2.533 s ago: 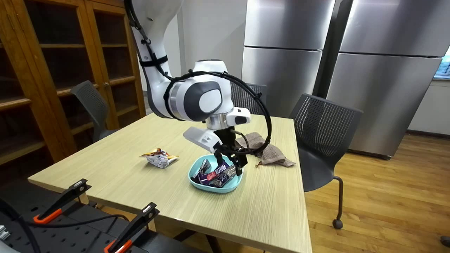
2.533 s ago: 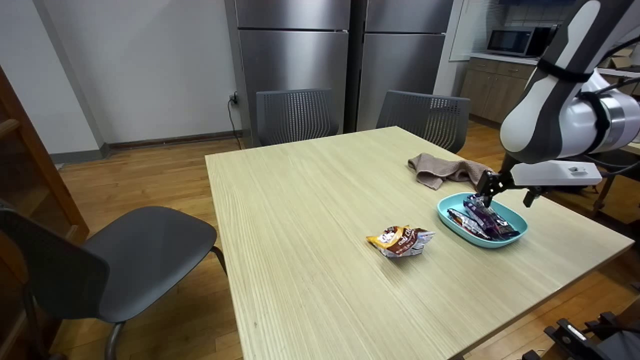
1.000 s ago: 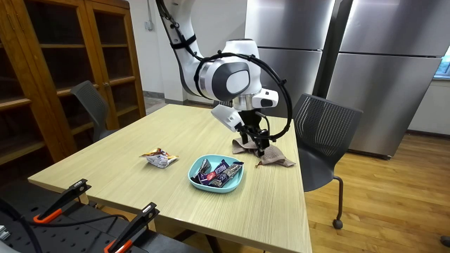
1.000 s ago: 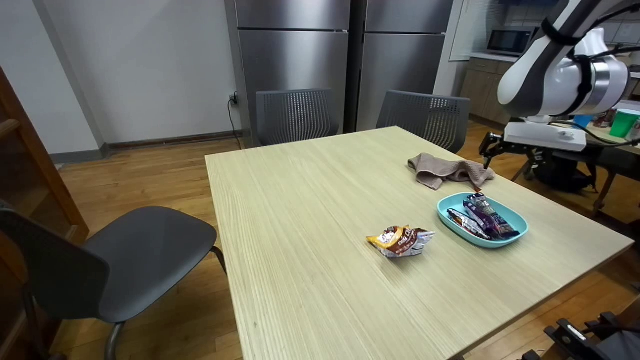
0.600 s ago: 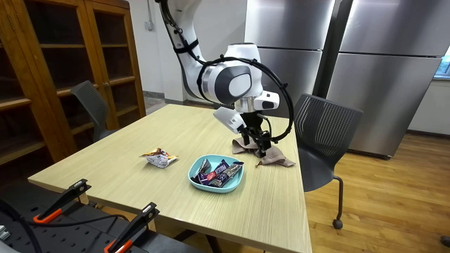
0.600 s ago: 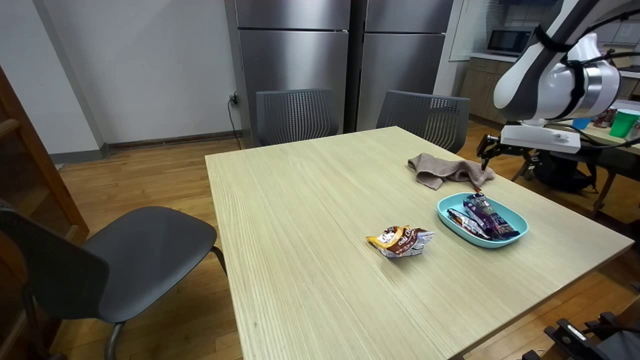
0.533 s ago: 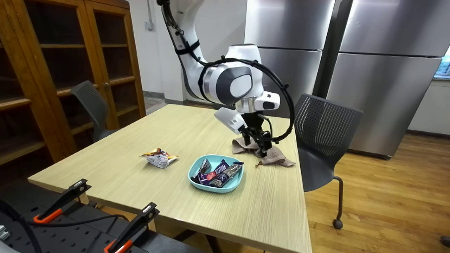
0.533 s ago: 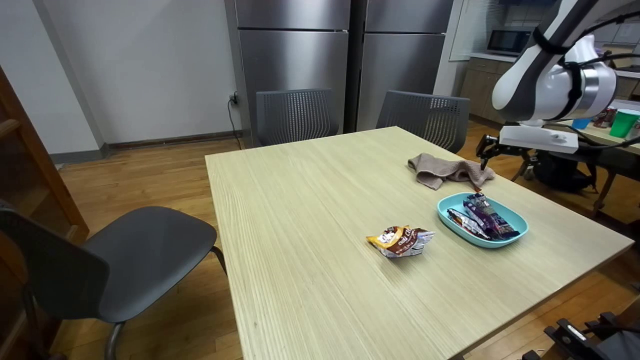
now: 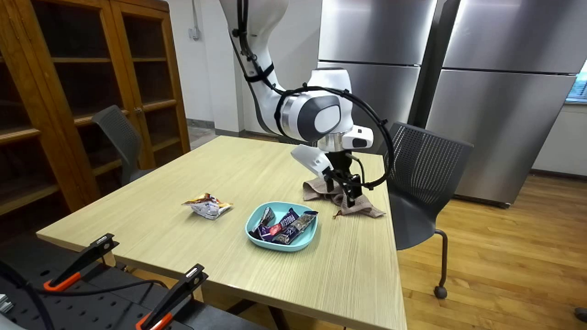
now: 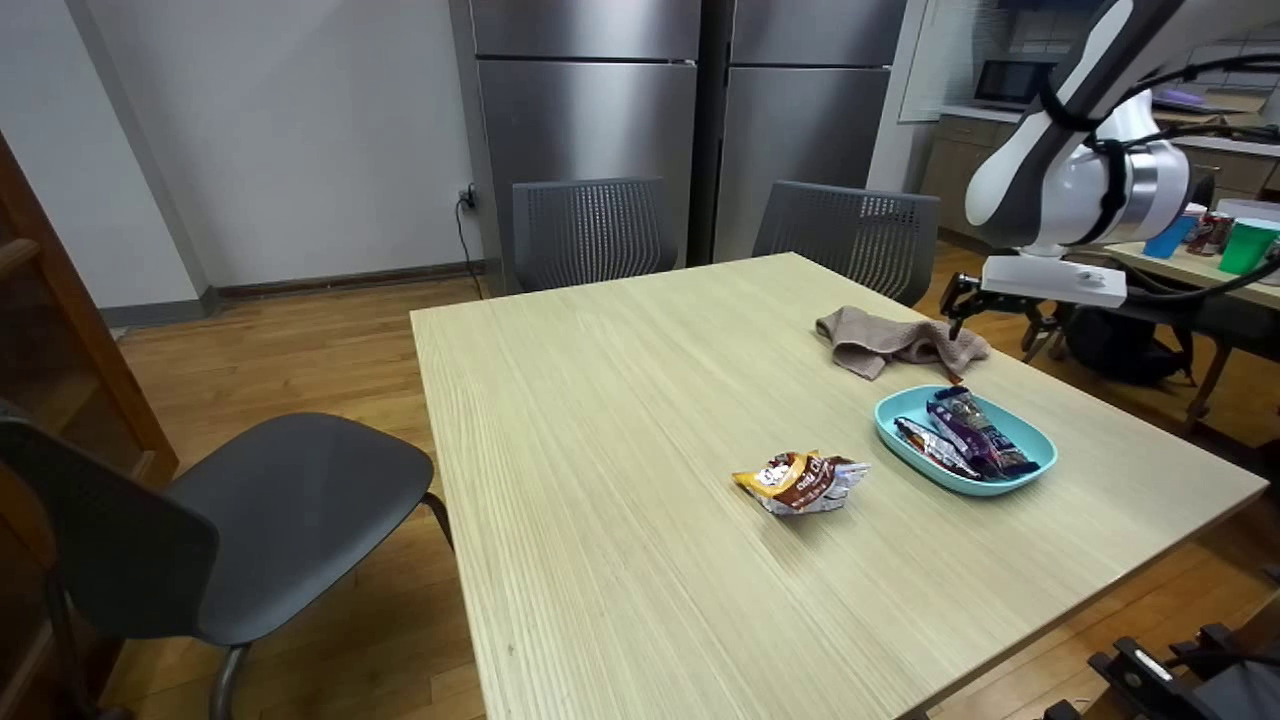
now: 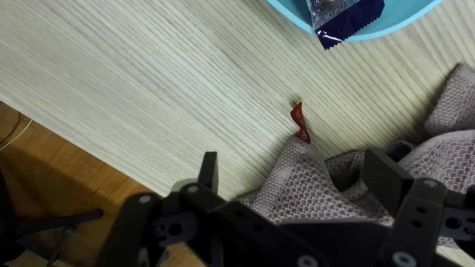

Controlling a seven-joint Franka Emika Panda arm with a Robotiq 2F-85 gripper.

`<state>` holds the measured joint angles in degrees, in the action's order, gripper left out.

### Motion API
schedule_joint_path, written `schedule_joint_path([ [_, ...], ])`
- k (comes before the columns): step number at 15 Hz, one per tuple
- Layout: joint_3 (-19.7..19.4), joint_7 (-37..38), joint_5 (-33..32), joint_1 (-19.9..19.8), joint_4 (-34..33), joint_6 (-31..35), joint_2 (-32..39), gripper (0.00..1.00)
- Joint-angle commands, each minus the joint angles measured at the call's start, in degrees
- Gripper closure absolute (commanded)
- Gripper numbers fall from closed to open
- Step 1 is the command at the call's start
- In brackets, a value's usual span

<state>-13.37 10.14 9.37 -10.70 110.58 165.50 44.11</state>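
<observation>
Jaws spread wide and released, the gripper [image 11: 291, 159] hung over a crumpled taupe cloth [image 11: 300, 189]; in the wrist view a cloth corner with a small red tag [image 11: 301, 124] showed in the gap, one finger [image 11: 210, 170] appearing over bare wood beside it and the opposite finger [image 11: 386, 181] in front of the folds — whether either fingertip touched the fabric could not be told. The cloth lay bunched near the edge of the pale wooden table [image 10: 620, 450], just beside a turquoise dish [image 9: 274, 246]; the dish held wrapped bars [image 9: 296, 228] in dark purple and silver, and in the wrist view the serrated end of one jutted past the rim. Yellow, brown and silver, a snack bag [image 10: 800, 483] rested on the tabletop in both exterior views, near the dish yet apart from it; a white arm [image 9: 328, 118] reached down from above, carrying the gripper at its end. Around the table stood gray chairs [image 10: 593, 235], with two steel refrigerators [image 10: 585, 170] behind; in an exterior view a wooden cabinet [image 9: 118, 59] with glass doors rose at the left — and black clamps [image 9: 85, 260] with orange parts sat by the table's near edge.
</observation>
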Motion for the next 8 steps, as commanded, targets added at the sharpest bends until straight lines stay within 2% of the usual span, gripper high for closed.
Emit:
schedule_joint_path([
  [1,0.59,1.41,0.0,-0.82,-6.15,-4.1,3.87,0.0],
  [8,-0.22,2.96,-0.18,-0.07,-12.61,-4.28,9.25,0.0],
])
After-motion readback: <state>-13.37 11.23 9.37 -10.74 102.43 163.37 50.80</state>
